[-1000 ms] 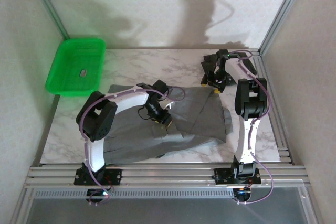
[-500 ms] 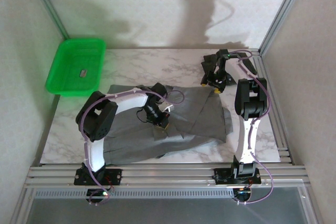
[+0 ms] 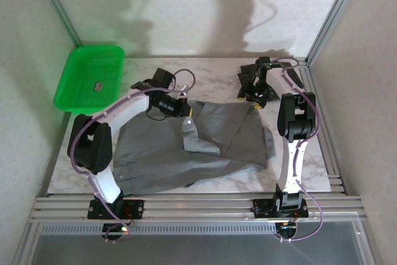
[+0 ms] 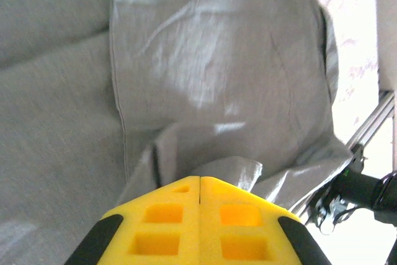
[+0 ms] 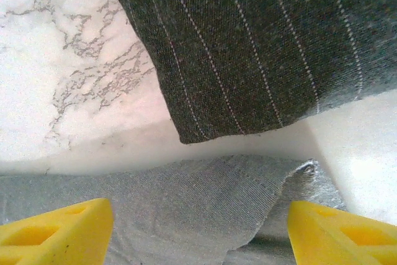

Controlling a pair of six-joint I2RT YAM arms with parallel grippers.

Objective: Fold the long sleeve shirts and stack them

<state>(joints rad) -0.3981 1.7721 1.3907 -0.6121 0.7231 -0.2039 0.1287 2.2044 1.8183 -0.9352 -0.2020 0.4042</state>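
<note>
Colour and pattern record

The grey shirt (image 3: 205,147) was plain medium grey, with no print or stripe. The dark shirt (image 5: 260,48) was charcoal, near black, crossed by fine pale pinstripes. The worktop (image 3: 211,79) was white in a marble pattern with grey veining. The tray (image 3: 84,69) was bright green. The left gripper (image 4: 200,197) and right gripper (image 5: 198,234) carried yellow pads; the left also showed black at its sides. The left arm (image 3: 118,108) and right arm (image 3: 288,166) were white with black joints and purple cables.
</note>
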